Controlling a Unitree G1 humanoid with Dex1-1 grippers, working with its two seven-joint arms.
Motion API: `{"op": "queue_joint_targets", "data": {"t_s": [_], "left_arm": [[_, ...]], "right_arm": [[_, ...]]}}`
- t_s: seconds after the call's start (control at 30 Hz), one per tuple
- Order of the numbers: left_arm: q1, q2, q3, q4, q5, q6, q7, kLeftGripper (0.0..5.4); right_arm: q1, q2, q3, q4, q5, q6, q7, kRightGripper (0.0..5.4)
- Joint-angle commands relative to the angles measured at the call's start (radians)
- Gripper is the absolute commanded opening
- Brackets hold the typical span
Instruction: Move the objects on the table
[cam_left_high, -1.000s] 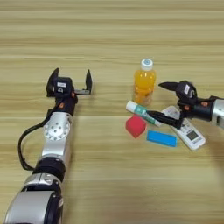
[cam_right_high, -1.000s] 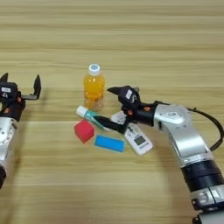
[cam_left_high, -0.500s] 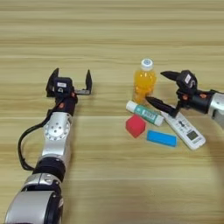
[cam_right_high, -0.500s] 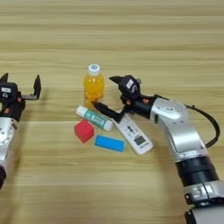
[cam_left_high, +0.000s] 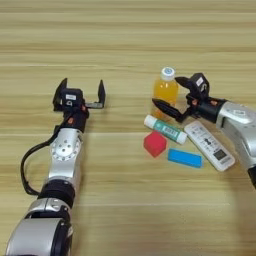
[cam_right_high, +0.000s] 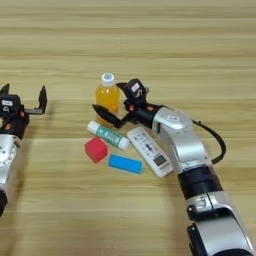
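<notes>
An orange-drink bottle (cam_left_high: 164, 90) with a white cap stands upright right of the table's (cam_left_high: 120, 35) middle. My right gripper (cam_left_high: 170, 93) is open, one finger behind the bottle and the other in front of it, so the bottle stands between them. Whether they touch it I cannot tell. In front of the bottle lies a white-and-green tube (cam_left_high: 165, 129), with a red cube (cam_left_high: 155, 143) and a flat blue block (cam_left_high: 185, 158) nearer to me. The white remote control (cam_left_high: 209, 145) lies to the left of my right forearm. My left gripper (cam_left_high: 81, 91) is open above the wood at the left, holding nothing.
My left arm (cam_left_high: 64, 155) reaches over the table from the near left edge. My right arm (cam_right_high: 190, 150) comes in from the near right.
My right gripper has moved left and away from me, from above the tube and remote to the bottle. The left arm has not moved.
</notes>
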Motion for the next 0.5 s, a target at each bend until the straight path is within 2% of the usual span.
{"op": "queue_joint_targets", "data": {"t_s": [0.03,0.27,0.5], "left_arm": [[-0.017,-0.002,-0.004,0.008,0.012,-0.005,0.005,5.40],[-0.018,-0.001,-0.005,0.009,0.013,-0.003,0.007,5.40],[-0.020,-0.002,-0.006,0.011,0.013,-0.003,0.008,5.40]], "right_arm": [[-0.031,0.008,0.002,0.024,-0.004,-0.003,0.005,5.28],[-0.045,0.018,0.006,0.060,-0.013,-0.017,0.006,4.30],[-0.052,0.018,0.007,0.076,-0.018,-0.025,0.009,3.63]]}}
